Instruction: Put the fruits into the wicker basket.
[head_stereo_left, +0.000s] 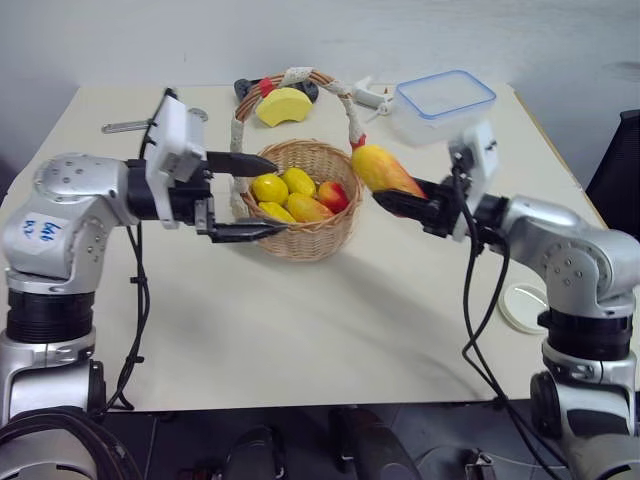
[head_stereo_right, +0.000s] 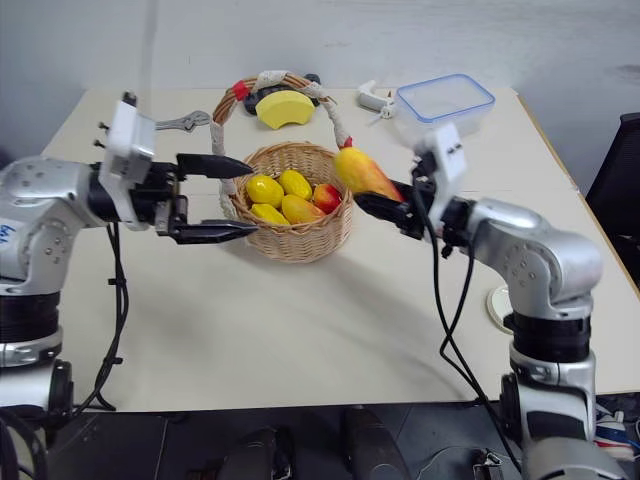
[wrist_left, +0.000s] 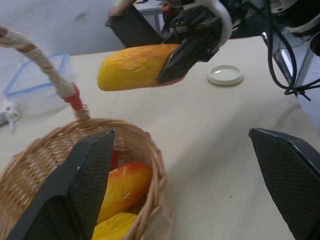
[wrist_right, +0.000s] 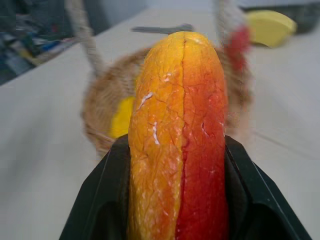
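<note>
The wicker basket (head_stereo_left: 320, 240) stands mid-table, its cloth-wrapped handle (head_stereo_left: 297, 75) arching over it. Inside lie one fruit (head_stereo_left: 308, 208), yellow-orange with a red blush, a rounder red one, and a few yellow lemons (head_stereo_left: 268, 187). Another fruit (head_stereo_left: 383, 168) hangs in the air just right of the basket rim, level with the handle's right foot; my right gripper (head_stereo_left: 392, 198) is shut on its lower end. The right wrist view shows this fruit (wrist_right: 175, 150) between the fingers (wrist_right: 102, 200), pointing at the basket. My left gripper (head_stereo_left: 273, 196) is open at the basket's left rim, one finger over the basket and one in front of it.
Behind the basket lie a yellow half-round block (head_stereo_left: 284, 105), a black object (head_stereo_left: 245, 88) and a small white item (head_stereo_left: 368, 95). A clear blue-rimmed box (head_stereo_left: 443, 103) sits at the back right. A wrench (head_stereo_left: 125, 127) lies at the back left, a white disc (head_stereo_left: 523, 307) near the right edge.
</note>
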